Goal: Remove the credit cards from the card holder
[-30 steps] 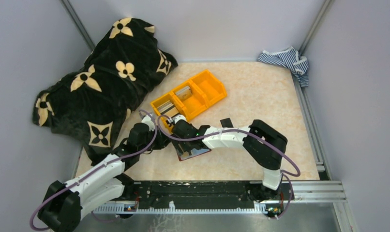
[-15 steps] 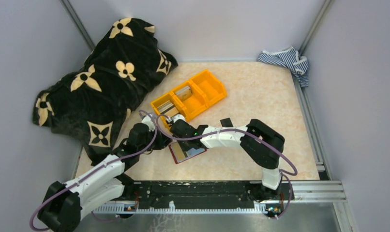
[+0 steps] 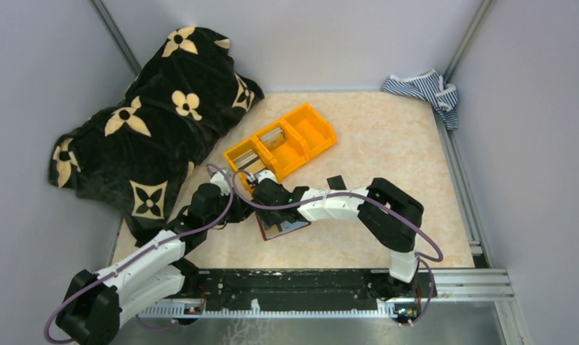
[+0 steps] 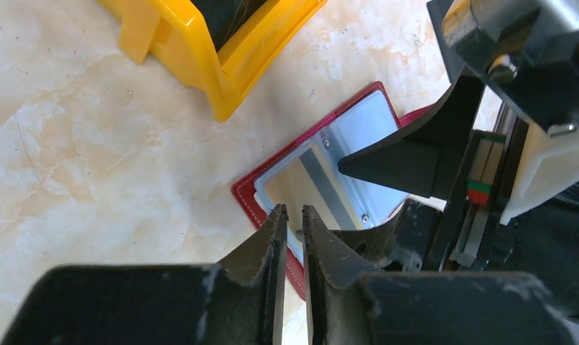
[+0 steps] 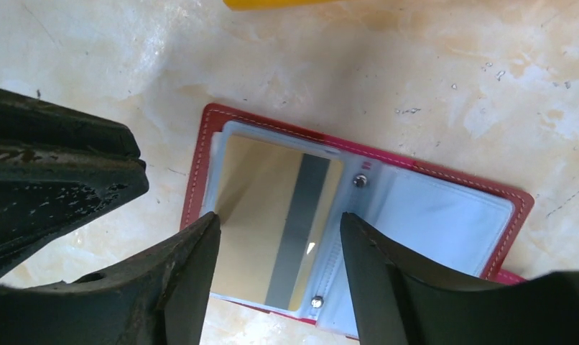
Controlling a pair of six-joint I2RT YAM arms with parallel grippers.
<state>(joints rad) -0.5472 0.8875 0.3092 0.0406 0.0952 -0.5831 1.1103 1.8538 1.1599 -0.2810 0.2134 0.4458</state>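
The card holder (image 3: 285,229) lies open on the table, dark red with pale blue pockets (image 5: 445,215). A beige credit card (image 5: 261,208) with a grey stripe sits in its left pocket, also seen in the left wrist view (image 4: 301,180). My right gripper (image 5: 278,219) hangs open just over that pocket, one finger on each side of the card. My left gripper (image 4: 294,210) is shut down to a thin slit with nothing in it. Its tips are above the card holder's left edge.
An orange three-compartment bin (image 3: 312,133) stands just behind the card holder, with silvery flat things in two compartments. A black blanket with beige flowers (image 3: 143,122) fills the left side. A striped cloth (image 3: 427,90) lies in the far right corner.
Half a second ago the right gripper was already over the card holder. It still stands over the card pocket. The left arm has not moved.
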